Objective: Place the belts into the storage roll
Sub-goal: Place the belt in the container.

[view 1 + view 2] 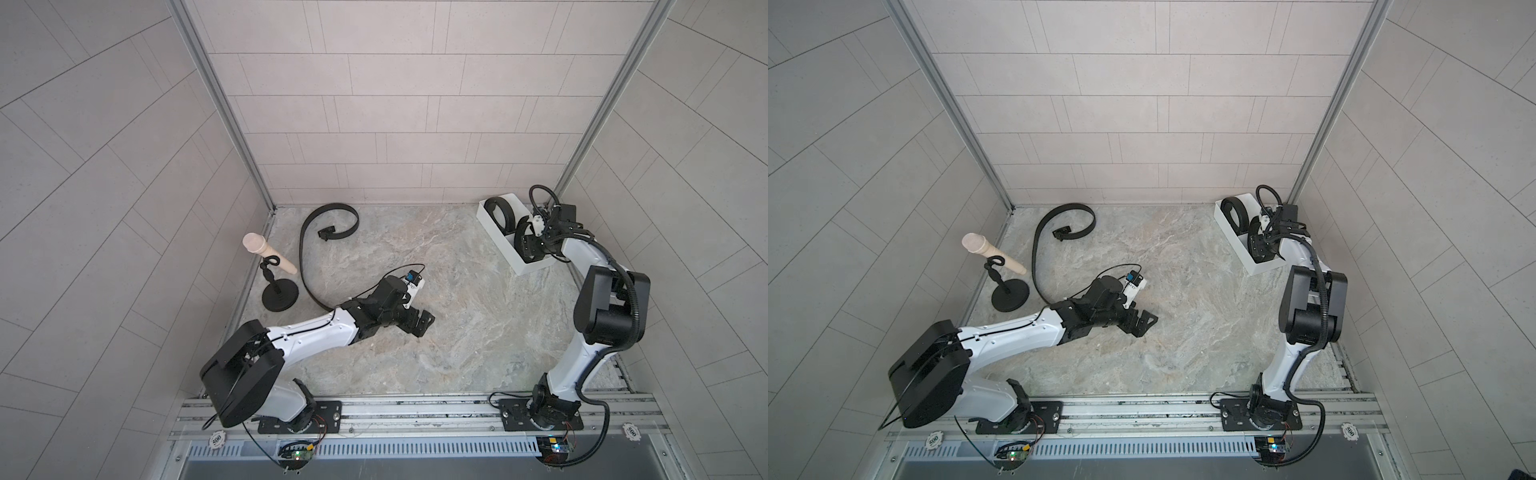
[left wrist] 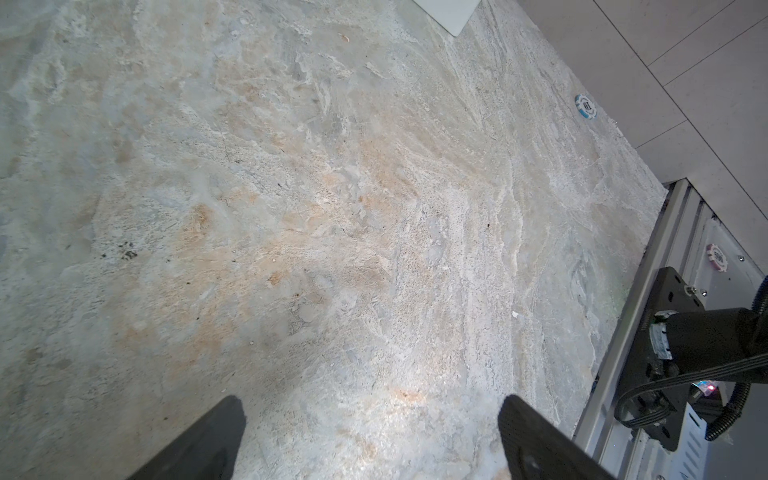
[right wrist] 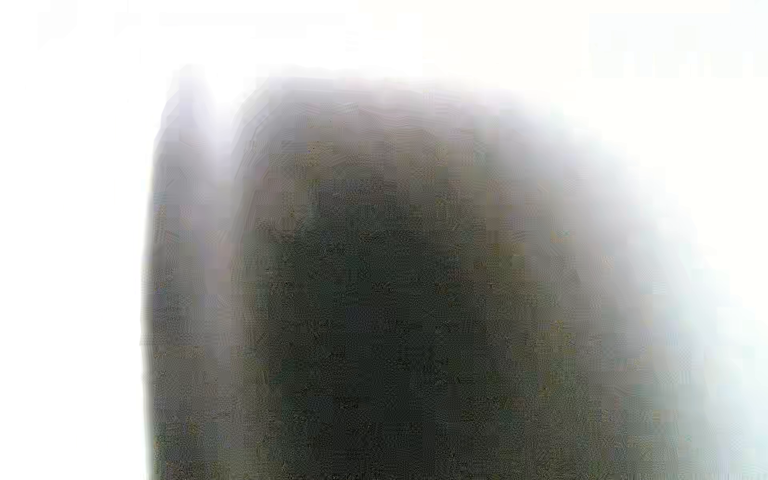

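Note:
The storage roll is a white tray (image 1: 494, 232) (image 1: 1232, 233) at the back right of the table. One coiled black belt (image 1: 500, 211) (image 1: 1235, 210) stands in its far compartment. My right gripper (image 1: 530, 249) (image 1: 1260, 249) reaches down into the neighbouring compartment, right against a second black coil (image 1: 519, 230); whether its jaws hold the coil does not show. The right wrist view gives only a blurred dark mass (image 3: 374, 311) against white. A third belt (image 1: 305, 253) (image 1: 1038, 249) lies loose in a long curve at the back left. My left gripper (image 1: 424, 326) (image 1: 1146, 324) (image 2: 370, 415) hovers open and empty over mid-table.
A black round-based stand (image 1: 279, 296) with a beige peg (image 1: 266, 251) stands at the left edge, next to the loose belt. The left wrist view shows the tray's corner (image 2: 449, 12), a blue chip (image 2: 585, 107) and a red chip (image 2: 717, 257) near the front rail.

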`<control>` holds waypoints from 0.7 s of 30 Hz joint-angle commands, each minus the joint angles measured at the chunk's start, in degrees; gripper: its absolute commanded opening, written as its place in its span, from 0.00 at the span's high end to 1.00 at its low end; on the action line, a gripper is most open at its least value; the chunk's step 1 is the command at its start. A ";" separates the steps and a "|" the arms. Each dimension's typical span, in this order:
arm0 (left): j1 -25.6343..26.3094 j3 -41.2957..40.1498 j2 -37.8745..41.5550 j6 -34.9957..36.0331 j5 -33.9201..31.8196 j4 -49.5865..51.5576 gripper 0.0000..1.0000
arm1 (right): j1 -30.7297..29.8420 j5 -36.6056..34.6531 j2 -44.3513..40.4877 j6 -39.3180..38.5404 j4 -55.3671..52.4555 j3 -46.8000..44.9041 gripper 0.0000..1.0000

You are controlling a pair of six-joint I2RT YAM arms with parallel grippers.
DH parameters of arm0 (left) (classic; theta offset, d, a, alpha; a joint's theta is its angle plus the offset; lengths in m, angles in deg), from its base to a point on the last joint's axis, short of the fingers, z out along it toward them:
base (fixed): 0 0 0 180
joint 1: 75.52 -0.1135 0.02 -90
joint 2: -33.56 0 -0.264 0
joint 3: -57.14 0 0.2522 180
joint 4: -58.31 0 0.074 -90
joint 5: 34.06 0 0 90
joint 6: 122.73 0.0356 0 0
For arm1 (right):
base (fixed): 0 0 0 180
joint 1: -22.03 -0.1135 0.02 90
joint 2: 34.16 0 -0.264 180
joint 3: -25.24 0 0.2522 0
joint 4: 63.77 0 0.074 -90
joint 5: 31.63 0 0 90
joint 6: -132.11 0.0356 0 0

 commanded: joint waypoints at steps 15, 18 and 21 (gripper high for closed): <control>-0.19 1.53 -0.09 0.37 0.55 0.39 0.00 | -0.12 5.94 2.36 -2.83 -7.73 11.90 0.56; -0.20 1.53 -0.14 0.45 0.55 0.57 0.00 | -0.13 8.45 1.53 -4.85 -7.98 9.82 0.76; -0.23 1.66 -0.38 0.47 0.81 0.49 0.00 | -0.12 7.54 0.75 -6.35 -8.32 6.78 0.81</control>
